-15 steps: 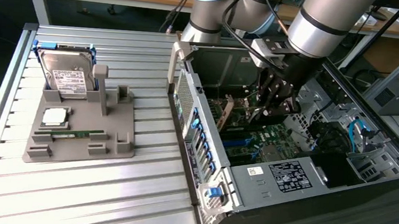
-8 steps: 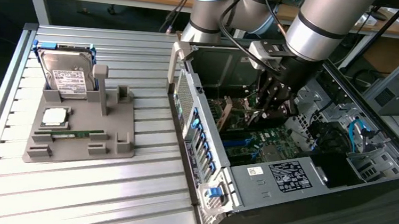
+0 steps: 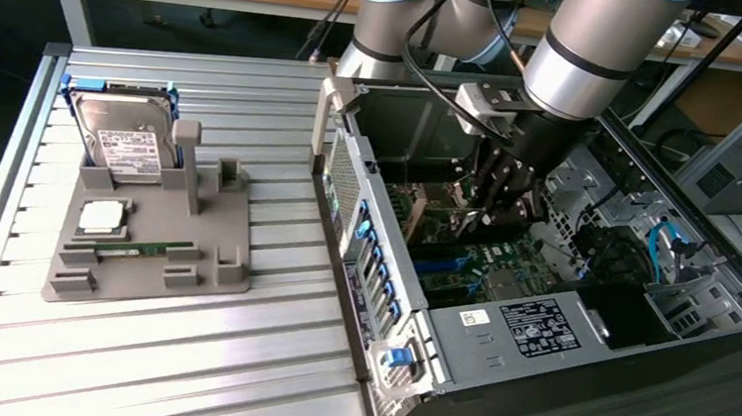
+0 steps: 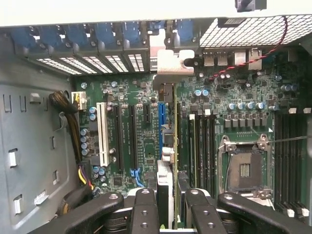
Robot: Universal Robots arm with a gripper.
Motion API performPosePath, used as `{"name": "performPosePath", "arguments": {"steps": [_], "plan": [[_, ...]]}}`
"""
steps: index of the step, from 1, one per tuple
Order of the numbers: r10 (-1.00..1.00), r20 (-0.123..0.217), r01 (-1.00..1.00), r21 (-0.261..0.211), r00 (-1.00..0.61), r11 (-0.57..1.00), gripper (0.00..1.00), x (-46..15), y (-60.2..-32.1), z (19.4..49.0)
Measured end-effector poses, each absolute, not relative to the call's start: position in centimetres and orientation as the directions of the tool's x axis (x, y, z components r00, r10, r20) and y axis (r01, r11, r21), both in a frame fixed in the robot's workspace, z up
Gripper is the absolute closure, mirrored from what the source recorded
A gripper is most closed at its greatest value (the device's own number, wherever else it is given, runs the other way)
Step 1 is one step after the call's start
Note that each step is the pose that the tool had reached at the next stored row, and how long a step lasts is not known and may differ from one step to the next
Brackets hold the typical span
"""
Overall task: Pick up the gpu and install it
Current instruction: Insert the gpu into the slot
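My gripper [image 3: 494, 206] reaches down inside the open computer case [image 3: 378, 298], over the motherboard [image 3: 473, 261]. In the wrist view its two black fingers [image 4: 145, 210] stand shut on the gpu [image 4: 168, 146]. The card is seen edge-on as a thin strip running away from the gripper [image 4: 170, 212]. The card's silver end bracket [image 4: 171, 66] is still short of the row of rear slot openings. The card runs along the blue expansion slot [image 4: 160, 124]; I cannot tell whether it sits in a slot.
A grey fixture tray [image 3: 214, 275] at the exterior view's left holds a hard drive [image 3: 131, 144], a processor [image 3: 103, 215] and a RAM stick [image 3: 142, 247]. Inside the case are a white slot [image 4: 102, 131], a processor socket [image 4: 243, 170], a cable bundle [image 4: 73, 126] and the power supply [image 3: 535, 325].
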State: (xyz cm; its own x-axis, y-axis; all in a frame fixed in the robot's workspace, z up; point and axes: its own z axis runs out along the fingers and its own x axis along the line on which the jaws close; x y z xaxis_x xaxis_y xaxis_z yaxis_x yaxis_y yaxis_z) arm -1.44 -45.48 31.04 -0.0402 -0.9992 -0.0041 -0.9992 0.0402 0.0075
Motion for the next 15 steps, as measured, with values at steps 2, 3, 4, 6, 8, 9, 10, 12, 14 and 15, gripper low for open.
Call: {"name": "performPosePath", "arguments": {"steps": [2, 3, 4, 6, 8, 9, 10, 12, 14, 15], "plan": [[-0.999, -0.002, -0.999, 0.007, -0.040, 0.040, 0.73, -1.4, -45.5, 30.9], [-0.999, -0.002, -0.999, 0.007, -0.040, 0.040, 0.73, -1.5, -45.5, 30.8], [-0.999, -0.002, -0.999, 0.007, -0.040, 0.040, 0.73, -1.5, -45.5, 30.7], [-0.999, -0.002, -0.999, 0.007, -0.040, 0.040, 0.73, -1.7, -45.5, 30.6], [-0.999, -0.001, -0.999, 0.007, -0.041, 0.041, 0.73, -1.9, -45.5, 30.3], [-0.999, -0.001, -0.999, 0.007, -0.041, 0.041, 0.73, -2.0, -45.5, 30.2], [-0.999, 0.000, -0.999, 0.007, -0.041, 0.041, 0.73, -2.0, -45.5, 30.1], [-0.999, 0.000, -0.999, 0.007, -0.041, 0.041, 0.73, -2.2, -45.5, 29.8], [-0.999, 0.001, -0.999, 0.007, -0.041, 0.041, 0.73, -2.3, -45.5, 29.4], [-0.999, 0.002, -0.999, 0.007, -0.041, 0.041, 0.73, -2.4, -45.5, 29.3]]}}
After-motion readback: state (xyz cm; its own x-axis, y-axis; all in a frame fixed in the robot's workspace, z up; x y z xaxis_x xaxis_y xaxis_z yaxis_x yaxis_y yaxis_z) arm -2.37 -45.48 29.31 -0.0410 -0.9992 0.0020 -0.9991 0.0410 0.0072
